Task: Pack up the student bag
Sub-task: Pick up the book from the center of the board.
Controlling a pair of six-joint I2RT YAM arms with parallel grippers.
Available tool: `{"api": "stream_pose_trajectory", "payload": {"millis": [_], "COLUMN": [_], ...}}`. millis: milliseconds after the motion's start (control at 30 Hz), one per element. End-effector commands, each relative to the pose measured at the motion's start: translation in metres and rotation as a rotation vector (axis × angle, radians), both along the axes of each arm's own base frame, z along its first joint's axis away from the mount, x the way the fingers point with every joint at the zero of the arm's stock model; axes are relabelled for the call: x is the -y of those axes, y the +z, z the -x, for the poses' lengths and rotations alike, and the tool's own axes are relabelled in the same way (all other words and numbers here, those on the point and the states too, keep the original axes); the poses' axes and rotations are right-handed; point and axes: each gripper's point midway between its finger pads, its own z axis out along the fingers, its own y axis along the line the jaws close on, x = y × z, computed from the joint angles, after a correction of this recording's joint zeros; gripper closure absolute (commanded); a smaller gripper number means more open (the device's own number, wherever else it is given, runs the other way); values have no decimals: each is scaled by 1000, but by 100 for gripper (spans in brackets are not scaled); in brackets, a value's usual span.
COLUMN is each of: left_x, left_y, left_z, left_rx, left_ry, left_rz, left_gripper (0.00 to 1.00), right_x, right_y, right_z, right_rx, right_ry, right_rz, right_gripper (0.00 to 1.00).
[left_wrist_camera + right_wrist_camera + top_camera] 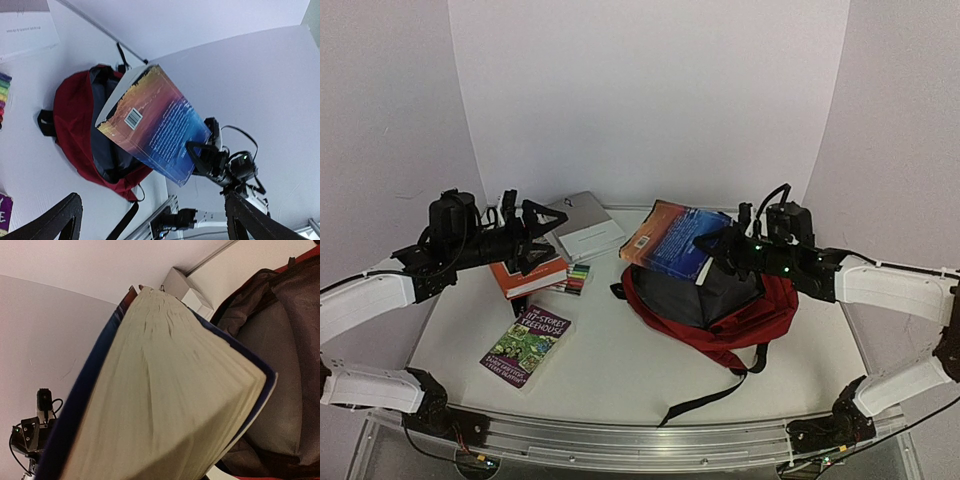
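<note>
The student bag (745,328) is a red backpack lying open at the table's centre right, with its grey lining (280,365) showing. A thick book with a blue and orange cover (668,238) hangs tilted over the bag's mouth. My right gripper (716,254) is shut on its right edge. The book's cream page edge (165,390) fills the right wrist view and hides the fingers there. My left gripper (534,236) stands wide open and empty at the left, above an orange book (525,273). The left wrist view shows the bag (75,100), the held book (155,125) and the right gripper (199,156).
A grey-white box (586,228) lies at the back, with coloured markers (578,278) in front of it beside the orange book. A purple and green paperback (525,345) lies front left. A black strap (705,398) trails from the bag toward the front rail.
</note>
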Motion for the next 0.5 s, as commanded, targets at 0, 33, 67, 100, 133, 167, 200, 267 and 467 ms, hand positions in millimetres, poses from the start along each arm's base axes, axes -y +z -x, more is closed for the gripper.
{"api": "stream_pose_trajectory", "payload": {"millis": [0, 33, 67, 100, 133, 167, 200, 267, 467], "left_x": [25, 27, 30, 31, 32, 34, 35, 38, 45], "left_y": [13, 12, 12, 12, 12, 13, 13, 13, 14], "left_z": [29, 32, 34, 36, 37, 39, 39, 40, 39], "left_rx": [46, 49, 46, 46, 51, 54, 56, 49, 55], "left_ry": [-283, -310, -335, -357, -374, -391, -403, -425, -464], "left_rz": [-12, -19, -24, -25, -25, -20, -15, -2, 29], "left_gripper": [0, 0, 0, 0, 0, 0, 0, 0, 0], "right_x": [-37, -38, -40, -40, -40, -38, -37, -36, -34], "right_y": [129, 134, 138, 143, 146, 151, 153, 158, 180], "right_z": [47, 52, 60, 66, 70, 75, 79, 87, 105], "right_rx": [286, 280, 276, 274, 272, 277, 276, 276, 317], "right_ry": [329, 361, 398, 422, 434, 445, 458, 485, 557], "right_rz": [-226, -241, -258, -276, -292, -306, -316, -335, -460], "right_gripper": [100, 100, 100, 100, 100, 100, 100, 100, 100]}}
